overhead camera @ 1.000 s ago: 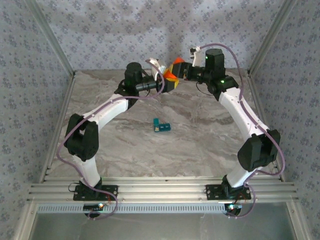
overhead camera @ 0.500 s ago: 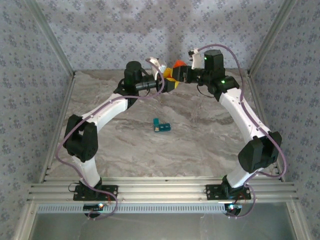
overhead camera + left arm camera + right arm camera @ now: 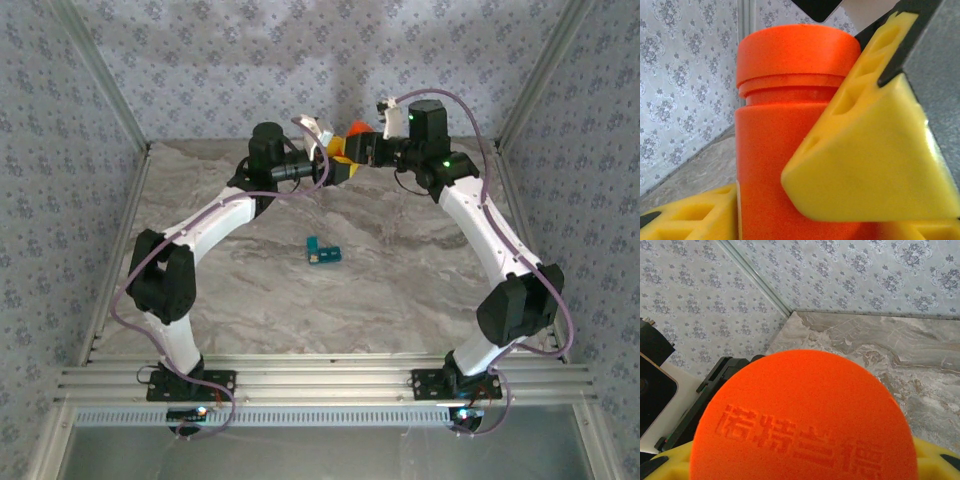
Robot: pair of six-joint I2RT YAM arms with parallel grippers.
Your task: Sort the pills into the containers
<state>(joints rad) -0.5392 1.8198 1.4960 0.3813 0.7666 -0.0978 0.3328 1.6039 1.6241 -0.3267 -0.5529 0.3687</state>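
The left gripper (image 3: 775,195) was pinching the orange bottle (image 3: 765,150) by its body. In the left wrist view, 1 yellow finger (image 3: 865,155) of the right gripper pressed across the bottle's right side and the left gripper's own fingers sat at its lower left and lower right. The bottle stood upright in that view, with its round orange cap on top.

The right gripper (image 3: 802,462) was closed on that cap (image 3: 805,410). In the right wrist view the flat top faced the camera and carried a row of raised characters. Yellow finger tips touched its rim at the lower left and the lower right.

From above, the 2 arms met at the far end of the marble table (image 3: 420,300), raised off its surface. The 2 grippers faced each other, with the bottle between them, close to the back wall.

The teal pill box (image 3: 322,253) lay flat on the table near its middle. It sat between the 2 arms, well apart from both grippers and nearer the camera than the bottle. It was a short strip with 1 end turned up slightly. It was too small in the overhead view to tell how its lids stood or what its compartments held.
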